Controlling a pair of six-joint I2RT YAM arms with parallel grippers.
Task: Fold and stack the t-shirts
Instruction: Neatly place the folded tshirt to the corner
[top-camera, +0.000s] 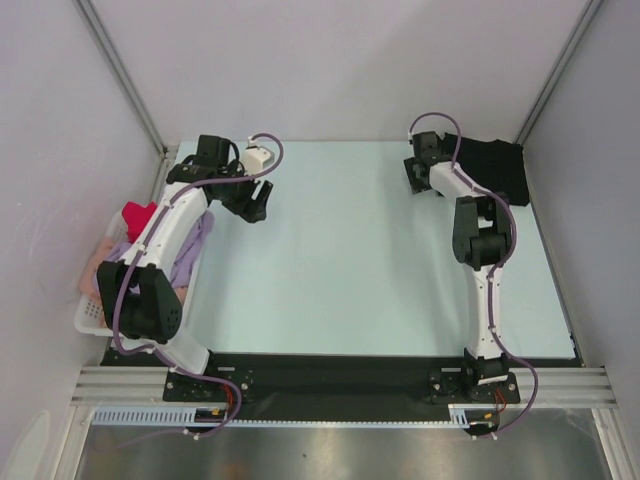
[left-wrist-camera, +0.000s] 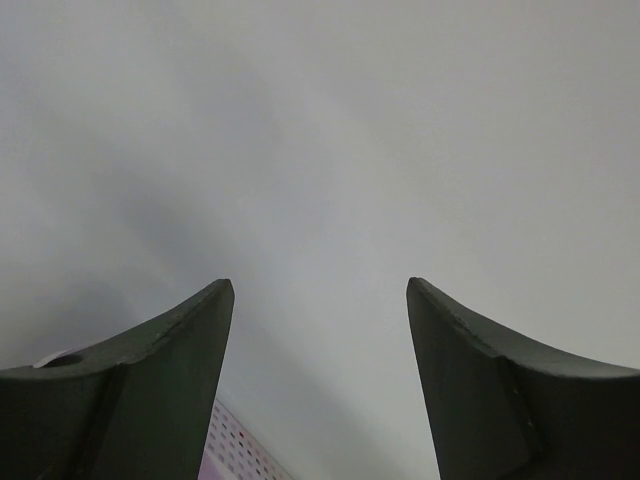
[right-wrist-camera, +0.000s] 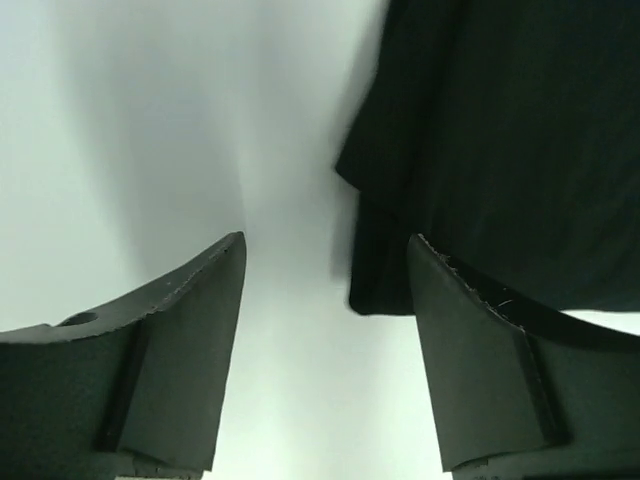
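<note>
L arm bent, reaching toward far-left corner, L gripper (top-camera: 252, 203) fingers spread wide. R arm stretched to far-right corner, R gripper (right-wrist-camera: 325, 245) also spread, at edge of black tee (right-wrist-camera: 500, 130).

A basket (top-camera: 90, 316) of t-shirts (top-camera: 138, 215) stands at the left of the table (top-camera: 350, 260), a lone t-shirt (top-camera: 492, 165) far right

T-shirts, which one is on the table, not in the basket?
The black t-shirt, at the far right corner; the red, lavender and pink ones sit in the basket.
</note>
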